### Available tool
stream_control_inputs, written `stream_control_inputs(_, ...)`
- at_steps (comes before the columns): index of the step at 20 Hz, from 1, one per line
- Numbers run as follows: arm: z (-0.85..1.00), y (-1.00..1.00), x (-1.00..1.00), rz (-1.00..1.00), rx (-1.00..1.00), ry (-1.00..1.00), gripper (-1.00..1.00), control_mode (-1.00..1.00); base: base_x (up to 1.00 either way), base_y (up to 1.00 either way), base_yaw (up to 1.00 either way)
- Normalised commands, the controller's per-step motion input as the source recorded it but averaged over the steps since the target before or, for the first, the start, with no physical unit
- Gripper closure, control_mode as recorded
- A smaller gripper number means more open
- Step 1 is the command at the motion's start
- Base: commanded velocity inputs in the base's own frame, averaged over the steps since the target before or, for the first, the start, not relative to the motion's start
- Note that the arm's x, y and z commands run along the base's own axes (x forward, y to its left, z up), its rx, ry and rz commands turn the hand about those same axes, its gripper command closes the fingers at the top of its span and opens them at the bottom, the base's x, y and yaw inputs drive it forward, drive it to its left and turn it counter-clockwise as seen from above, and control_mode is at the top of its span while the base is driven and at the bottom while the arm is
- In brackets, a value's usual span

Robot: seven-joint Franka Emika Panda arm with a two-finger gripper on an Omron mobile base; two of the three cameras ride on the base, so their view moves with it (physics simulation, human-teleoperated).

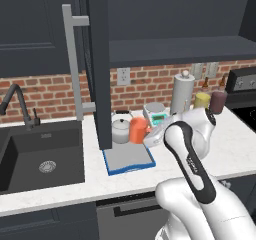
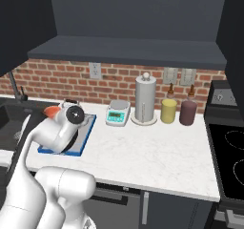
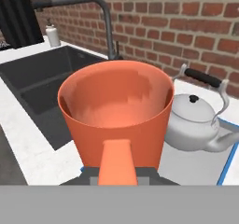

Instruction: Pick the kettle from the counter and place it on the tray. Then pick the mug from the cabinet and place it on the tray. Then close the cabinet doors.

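The orange mug (image 1: 139,130) (image 3: 116,106) (image 2: 51,111) is at the back of the blue-rimmed tray (image 1: 131,159) (image 3: 228,162), with my gripper (image 1: 148,135) shut on its handle side. Whether its base touches the tray I cannot tell. The silver kettle (image 1: 120,129) (image 3: 193,120) stands upright on the tray just beside the mug, close but apart. The navy cabinet (image 1: 175,49) is open above the counter (image 1: 60,189). Its left door (image 1: 98,64) stands edge-on over the tray's left side, and its grey bar handle (image 1: 75,64) faces left.
A dark sink (image 1: 40,154) with a black faucet (image 1: 15,101) lies left of the tray. Right of the tray are a white scale (image 1: 156,113), a paper-towel roll (image 1: 182,91), and yellow (image 1: 202,100) and dark-red (image 1: 218,100) canisters. A stove (image 2: 228,151) is at the right.
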Motion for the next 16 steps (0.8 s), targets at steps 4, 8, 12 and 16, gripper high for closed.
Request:
stream_control_inputs(4,-0.45,0.04,0.58,0.04,-0.02,0.0,1.0,-1.0,0.0,0.0,0.0)
stream_control_inputs(8,-0.35,0.0,0.48,0.05,-0.05,0.04,1.0,-1.0,0.0,0.0,0.0)
stream_control_inputs(12,-0.29,0.0,0.39,0.04,-0.07,0.12,1.0,-1.0,0.0,0.0,0.0)
stream_control_inputs(16,-0.33,0.0,0.1,0.05,-0.09,0.07,1.0,-1.0,0.0,0.0,0.0)
